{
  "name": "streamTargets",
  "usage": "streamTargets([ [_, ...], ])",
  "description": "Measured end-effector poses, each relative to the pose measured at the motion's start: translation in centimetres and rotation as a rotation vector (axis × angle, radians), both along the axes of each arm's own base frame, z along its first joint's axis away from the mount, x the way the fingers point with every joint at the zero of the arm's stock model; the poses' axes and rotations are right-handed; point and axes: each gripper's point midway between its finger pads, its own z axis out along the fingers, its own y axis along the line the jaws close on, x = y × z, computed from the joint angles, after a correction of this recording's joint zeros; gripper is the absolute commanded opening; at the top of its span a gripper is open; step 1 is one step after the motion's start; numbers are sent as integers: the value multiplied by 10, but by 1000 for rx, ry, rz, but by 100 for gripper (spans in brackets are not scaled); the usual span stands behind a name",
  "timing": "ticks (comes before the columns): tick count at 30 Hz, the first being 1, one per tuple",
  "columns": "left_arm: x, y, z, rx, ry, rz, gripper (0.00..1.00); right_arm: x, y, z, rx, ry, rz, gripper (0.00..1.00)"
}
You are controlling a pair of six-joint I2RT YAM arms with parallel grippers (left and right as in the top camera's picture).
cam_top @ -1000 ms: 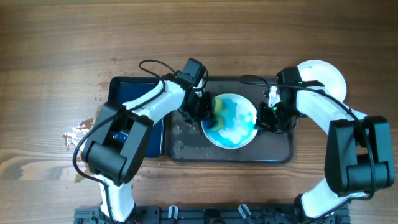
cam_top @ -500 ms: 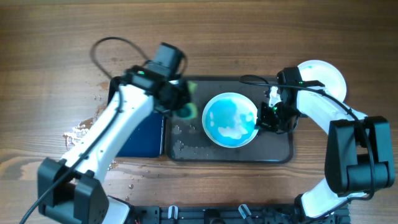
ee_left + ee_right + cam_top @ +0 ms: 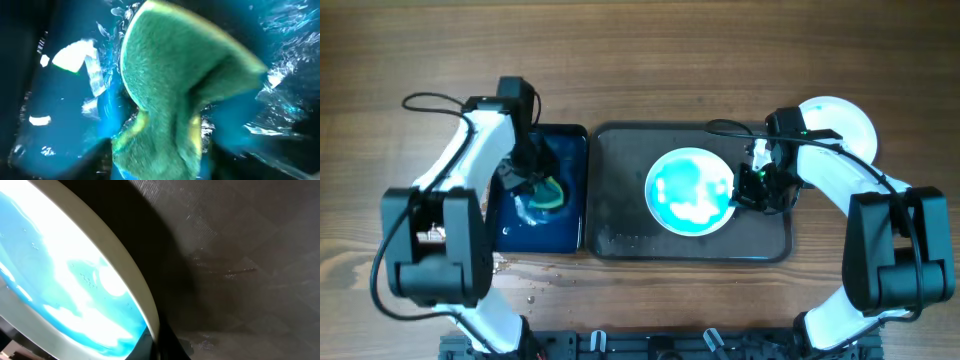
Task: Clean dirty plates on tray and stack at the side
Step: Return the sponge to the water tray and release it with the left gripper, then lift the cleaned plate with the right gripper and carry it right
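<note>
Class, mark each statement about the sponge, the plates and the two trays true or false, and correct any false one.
1. The green sponge lies in the dark-blue tray. True.
2. The plate on the grey tray is wiped clean. False: blue is smeared across it.
3. The right gripper is shut on that plate's right rim. True.
4. Two plates lie on the grey tray. False: only one; a second plate sits on the table beyond the tray's far right corner.
5. The left gripper is over the grey tray. False: it is over the dark-blue tray.
</note>
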Motion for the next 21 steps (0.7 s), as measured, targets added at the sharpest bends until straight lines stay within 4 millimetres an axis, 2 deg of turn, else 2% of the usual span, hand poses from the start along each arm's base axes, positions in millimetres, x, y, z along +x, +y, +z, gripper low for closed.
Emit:
streamTargets([
  [2,1,0,-1,-1,-2,-8,95,0,0,0,0,0,0,4],
  [5,-1,0,5,-1,-6,-7,99,0,0,0,0,0,0,4],
  [7,-7,0,20,-1,-20,-7,99,0,0,0,0,-1,0,4],
  [8,-9,0,36,-3,-49,-7,100,1,0,0,0,-5,0,4],
  [11,-4,2,109,-5,-280,-7,100,4,0,0,2,-20,2,5],
  [14,-21,12,194,37,-566,7,100,7,1,0,7,-47,36,5],
  [15,-27,17,211,56,-628,15,100,8,1,0,9,-52,45,5],
  [18,-42,32,237,119,-724,51,100,13,3,6,15,-76,75,4],
  [21,-50,53,243,177,-739,114,100,23,8,21,22,-107,109,4],
])
